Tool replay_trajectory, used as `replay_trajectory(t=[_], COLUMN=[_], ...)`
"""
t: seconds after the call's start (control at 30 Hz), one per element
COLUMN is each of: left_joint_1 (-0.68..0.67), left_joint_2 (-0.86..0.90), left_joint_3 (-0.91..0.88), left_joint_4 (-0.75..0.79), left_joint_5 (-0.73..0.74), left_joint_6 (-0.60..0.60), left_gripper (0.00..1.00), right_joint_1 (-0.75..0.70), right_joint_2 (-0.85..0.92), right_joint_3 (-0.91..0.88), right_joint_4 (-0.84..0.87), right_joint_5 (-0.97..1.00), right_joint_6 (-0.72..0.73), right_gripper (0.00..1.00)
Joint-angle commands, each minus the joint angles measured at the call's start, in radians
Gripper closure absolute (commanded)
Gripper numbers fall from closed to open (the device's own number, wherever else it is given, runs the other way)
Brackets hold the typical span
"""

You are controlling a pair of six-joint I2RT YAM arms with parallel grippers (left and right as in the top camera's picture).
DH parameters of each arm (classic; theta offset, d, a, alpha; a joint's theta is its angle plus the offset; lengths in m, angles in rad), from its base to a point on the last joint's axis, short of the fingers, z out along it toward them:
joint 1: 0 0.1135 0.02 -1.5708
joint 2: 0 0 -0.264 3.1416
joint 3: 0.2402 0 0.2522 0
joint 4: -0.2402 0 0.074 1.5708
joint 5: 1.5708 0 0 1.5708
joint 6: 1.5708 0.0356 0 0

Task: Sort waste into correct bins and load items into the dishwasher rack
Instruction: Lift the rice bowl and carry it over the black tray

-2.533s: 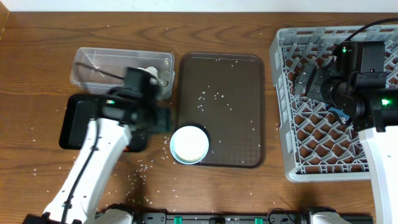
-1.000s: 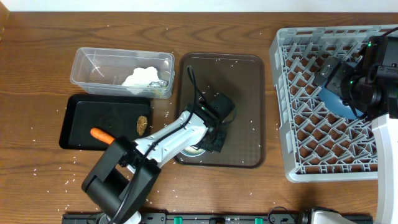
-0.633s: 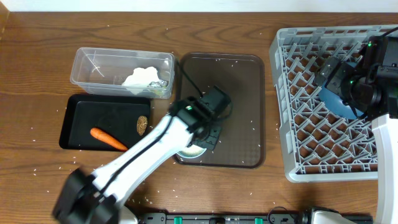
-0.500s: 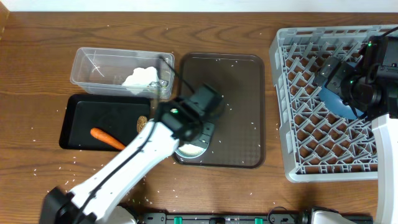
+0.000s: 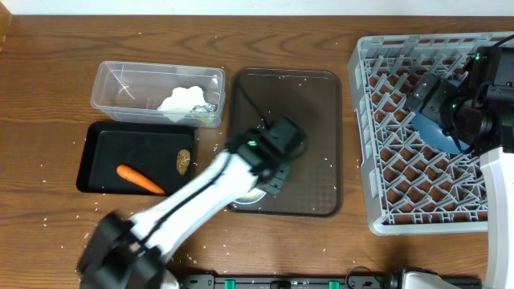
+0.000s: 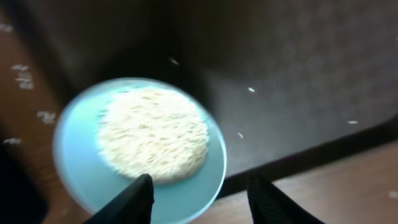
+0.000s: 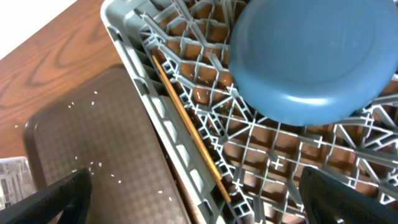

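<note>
Left gripper, off the bins with carrot now in black tray at left, hovers fingers apart over rice-filled light-blue bowl at brown tray's lower-left corner, rice probably next; right gripper spread above upside-down blue bowl in rack.

A wooden surface with dark grain fills the overhead view, and a pale strip runs beyond its far edge. Near the middle lies a brown serving tray — rectangular, with rounded corners and a raised rim, its long sides running front to back. From the left wrist the tray looks dark and blurred, with bare wood showing past its rim. From the right wrist its floor shows a fine woven texture, and a thin strip of the wooden surface shows through a gap in the rack just past its long edge. A black rail with green fittings lines the front edge; a tan corner at far left is too cropped to identify.
</note>
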Motion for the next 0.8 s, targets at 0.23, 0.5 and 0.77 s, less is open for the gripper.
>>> replay_trajectory(t=[0.23,0.5,0.77], left_joint_1=[-0.005,-0.005,-0.005], left_joint_2=[0.169,0.245,0.241], left_joint_3=[-0.016,-0.016,0.009], left_joint_4=[0.079,0.098,0.072], left_joint_5=[-0.029,-0.026,-0.028], left_joint_6=[-0.002,-0.002,0.003], left_gripper=[0.64,0.81,0.94], right_joint_1=[-0.007,-0.007,-0.008], right_joint_2=[0.001,0.001,0.001], right_joint_3=[0.007,0.007,0.007], right_joint_4=[-0.023,-0.023,-0.019], right_joint_5=[-0.003,0.003,0.008], right_joint_6=[0.010,0.005,0.002], right_gripper=[0.01,0.01,0.01])
